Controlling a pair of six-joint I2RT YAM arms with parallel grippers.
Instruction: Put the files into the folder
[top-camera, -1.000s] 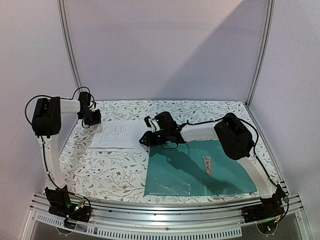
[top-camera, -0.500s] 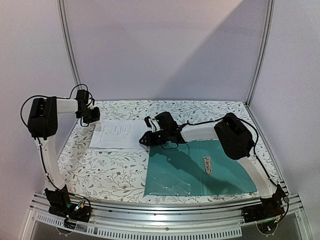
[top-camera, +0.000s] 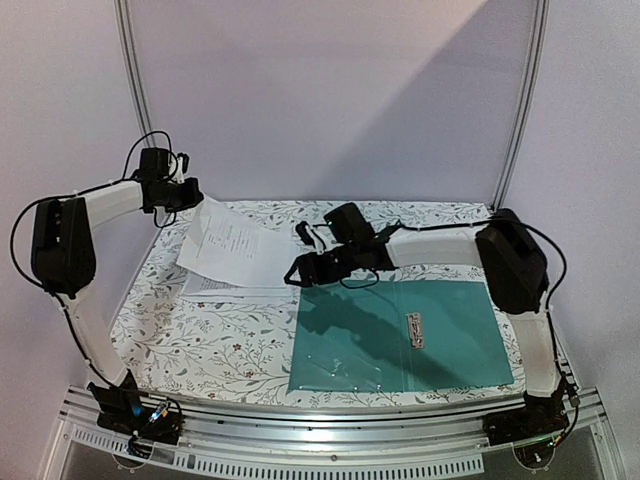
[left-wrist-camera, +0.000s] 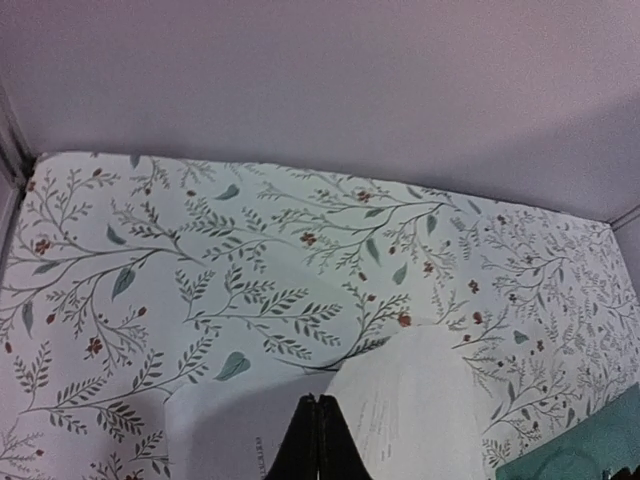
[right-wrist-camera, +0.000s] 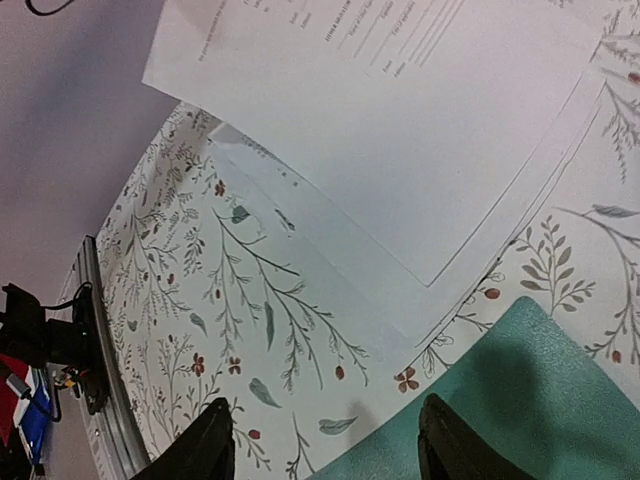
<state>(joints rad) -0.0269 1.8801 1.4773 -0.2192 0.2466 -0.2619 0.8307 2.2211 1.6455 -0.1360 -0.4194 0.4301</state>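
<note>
The teal folder (top-camera: 400, 335) lies open and flat at the right, its silver clip (top-camera: 415, 329) on the inner spine. White printed files (top-camera: 235, 262) lie in a stack to its left. My left gripper (top-camera: 192, 197) is shut on the far corner of the top sheet (left-wrist-camera: 420, 405) and holds it lifted and tilted above the stack. My right gripper (top-camera: 298, 270) is open and empty, low over the folder's far left corner (right-wrist-camera: 520, 400), beside the stack's right edge.
A floral-patterned cloth (top-camera: 210, 340) covers the table. Lilac walls with two metal poles (top-camera: 135, 100) close the back. A metal rail (top-camera: 330, 415) runs along the near edge.
My left gripper has risen and moved back, lifting the top sheet by its corner off the stack. My right arm has lifted and its gripper has opened wider.
</note>
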